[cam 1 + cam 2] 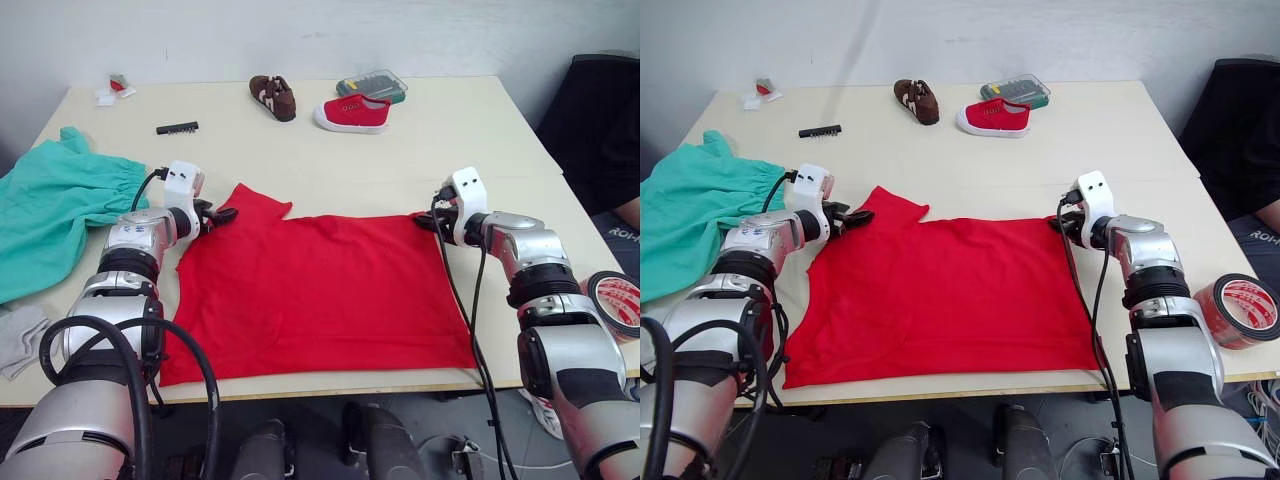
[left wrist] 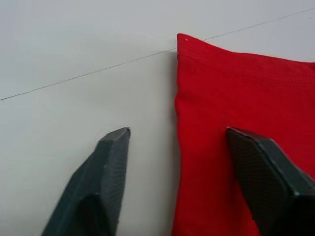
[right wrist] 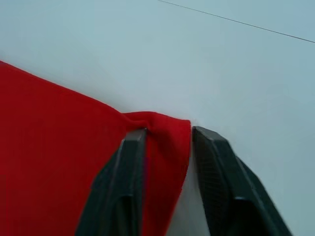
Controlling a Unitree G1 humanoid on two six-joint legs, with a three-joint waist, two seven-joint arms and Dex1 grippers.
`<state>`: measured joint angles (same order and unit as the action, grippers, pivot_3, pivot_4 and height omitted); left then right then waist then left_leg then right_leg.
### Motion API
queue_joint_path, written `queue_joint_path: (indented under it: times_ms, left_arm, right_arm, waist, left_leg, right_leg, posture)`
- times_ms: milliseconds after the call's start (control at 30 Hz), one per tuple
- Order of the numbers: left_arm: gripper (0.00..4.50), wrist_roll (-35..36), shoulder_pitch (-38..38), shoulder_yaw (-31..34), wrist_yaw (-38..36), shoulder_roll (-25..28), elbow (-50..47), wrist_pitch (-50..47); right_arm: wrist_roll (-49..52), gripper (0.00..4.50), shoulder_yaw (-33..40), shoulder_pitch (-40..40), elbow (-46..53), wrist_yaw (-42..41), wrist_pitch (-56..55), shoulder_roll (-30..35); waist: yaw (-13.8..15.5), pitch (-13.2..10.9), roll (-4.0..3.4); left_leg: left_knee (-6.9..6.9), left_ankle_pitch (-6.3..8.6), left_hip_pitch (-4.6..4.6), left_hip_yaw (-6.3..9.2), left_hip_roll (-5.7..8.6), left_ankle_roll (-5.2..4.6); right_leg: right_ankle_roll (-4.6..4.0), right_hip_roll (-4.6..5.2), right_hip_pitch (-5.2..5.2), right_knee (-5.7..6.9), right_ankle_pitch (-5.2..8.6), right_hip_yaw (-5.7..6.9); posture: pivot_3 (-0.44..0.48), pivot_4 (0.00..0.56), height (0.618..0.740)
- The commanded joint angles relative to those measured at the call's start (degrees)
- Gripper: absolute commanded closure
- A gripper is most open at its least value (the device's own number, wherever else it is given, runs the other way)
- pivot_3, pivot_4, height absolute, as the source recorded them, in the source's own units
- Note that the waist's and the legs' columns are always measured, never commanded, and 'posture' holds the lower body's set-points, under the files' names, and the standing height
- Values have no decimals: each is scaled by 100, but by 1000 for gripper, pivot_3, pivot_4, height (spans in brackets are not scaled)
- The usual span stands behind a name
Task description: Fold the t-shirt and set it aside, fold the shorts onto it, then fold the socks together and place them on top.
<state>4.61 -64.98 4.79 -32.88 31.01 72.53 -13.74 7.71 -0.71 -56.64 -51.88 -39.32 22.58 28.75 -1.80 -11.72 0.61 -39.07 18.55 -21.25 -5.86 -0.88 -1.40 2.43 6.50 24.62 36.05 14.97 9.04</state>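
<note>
First step, folding the t-shirt (image 1: 320,290): right gripper (image 3: 167,135) pinches its 2 o'clock corner; left gripper (image 2: 177,135), jaws wide, must close at 10 o'clock.

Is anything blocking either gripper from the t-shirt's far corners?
Nothing visible. The left gripper is open, its jaws straddling the edge of the t-shirt. The right gripper has its jaws around the other far corner.

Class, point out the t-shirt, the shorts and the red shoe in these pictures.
t-shirt (image 1: 320,295): left eye view, middle of the flat red cloth.
shorts (image 1: 50,210): left eye view, teal fabric below the waistband.
red shoe (image 1: 352,113): left eye view, its canvas upper.
</note>
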Motion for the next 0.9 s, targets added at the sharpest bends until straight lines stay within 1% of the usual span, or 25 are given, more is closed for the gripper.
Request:
queue_joint_path:
  times_ms: [33,167,200,233,333,367,467,533,633,733,833,900]
  left_arm:
    - [2615,-1,-133,123,-135,6,0,31]
    - [3953,55,-116,258,-239,29,-6,37]
    - [4281,82,-102,296,-362,50,-37,110]
    - [4452,109,-79,324,-545,79,-95,215]
    - [4452,54,36,304,-988,205,-266,598]
    - [4452,71,82,323,-1151,263,-324,678]
    - [4452,327,293,471,-1997,453,-676,715]
    - [4452,517,563,524,-2586,578,-1098,631]
    - [4452,867,1252,571,-3414,762,-2133,436]
    - [4452,1031,2062,524,-3760,907,-3289,370]
    - [4452,1029,2690,457,-3834,1017,-4179,510]
    - [4452,808,3174,365,-3826,1146,-4671,1084]
  right_arm:
    - [-38,4497,104,-58,-4,-30,-69,-7]
    - [18,4500,150,-34,141,-93,-94,-20]
    - [46,4500,181,-8,246,-104,-106,-11]
    - [50,4500,198,68,427,-122,-165,28]
    - [-14,4500,201,480,1135,-176,-446,181]
    - [-53,4500,175,718,1479,-228,-594,258]
    - [-34,4500,221,1623,2713,-348,-1100,453]
    - [21,4500,316,2216,3431,-358,-1458,516]
    - [-87,4500,392,3048,4189,-351,-2479,616]
    - [-433,4500,322,3654,4503,-351,-3660,814]
    - [-798,4500,200,3972,4441,-307,-4680,1023]
    - [-1217,4500,103,4078,4146,-168,-5451,1220]
  waist:
    - [6,0,0]
    - [5,0,0]
    - [4,0,0]
    - [5,0,0]
    - [10,0,0]
    - [10,0,0]
    - [19,0,0]
    - [21,0,0]
    - [15,0,0]
    - [13,-1,0]
    - [26,-1,0]
    - [32,-1,1]
  left_leg:
    - [0,0,0,0,0,0]
    - [0,0,-2,0,1,0]
    - [0,0,-2,0,1,0]
    - [1,0,-3,0,1,0]
    - [2,0,-8,0,1,0]
    - [3,0,-11,-1,1,0]
    - [9,1,-14,-2,2,1]
    - [12,3,-16,-2,3,2]
    - [10,3,-15,-8,3,2]
    - [10,3,-2,-13,1,3]
    - [6,3,7,-14,0,3]
    - [6,3,12,-12,0,4]
  right_leg:
    - [0,0,0,0,0,0]
    - [0,1,1,-2,-1,0]
    - [0,1,1,-2,-1,1]
    - [0,1,2,-2,-1,1]
    - [0,0,7,-4,-1,3]
    - [0,0,9,-5,-1,3]
    - [0,0,13,-10,-1,4]
    - [0,-3,15,-15,-1,5]
    - [0,-4,14,-15,-1,0]
    - [0,-4,10,-7,-1,-10]
    - [0,0,6,-14,-1,-15]
    - [0,2,4,-15,-1,-16]
  posture:
    - [0,150,740]
    - [0,150,740]
    - [0,150,740]
    - [0,150,740]
    - [0,150,740]
    - [0,150,740]
    - [0,150,740]
    - [0,150,740]
    - [0,150,740]
    - [0,150,740]
    - [0,150,740]
    - [0,150,740]
